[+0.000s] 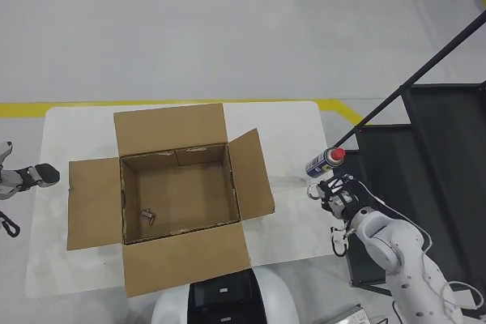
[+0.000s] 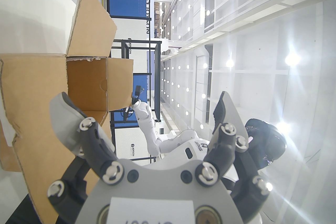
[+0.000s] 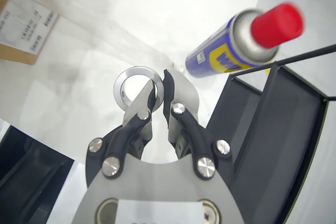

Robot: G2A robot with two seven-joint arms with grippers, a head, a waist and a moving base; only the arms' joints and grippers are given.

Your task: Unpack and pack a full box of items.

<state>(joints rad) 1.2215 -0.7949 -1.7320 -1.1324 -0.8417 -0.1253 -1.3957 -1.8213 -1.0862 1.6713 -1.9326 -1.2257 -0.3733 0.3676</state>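
An open cardboard box [image 1: 178, 190] sits in the middle of the white table [image 1: 287, 130], all flaps folded out. One small metal piece [image 1: 149, 215] lies on its floor near the front left corner. My right gripper [image 3: 158, 78] is over the table's right edge, shut on the rim of a silver metal ring [image 3: 123, 89]. Just beyond it is a blue spray can [image 3: 218, 51] with a red cap [image 1: 337, 153]. In the top view the right gripper [image 1: 330, 193] is right of the box. My left gripper [image 2: 141, 101] is open and holds nothing, off the table's left edge [image 1: 47, 173].
A black metal rack [image 1: 437, 154] with slanted shelves and a thin bar stands close to the right of the table, beside my right arm. The box's side flap [image 2: 34, 104] is near the left gripper. A yellow floor line [image 1: 32, 108] runs behind the table.
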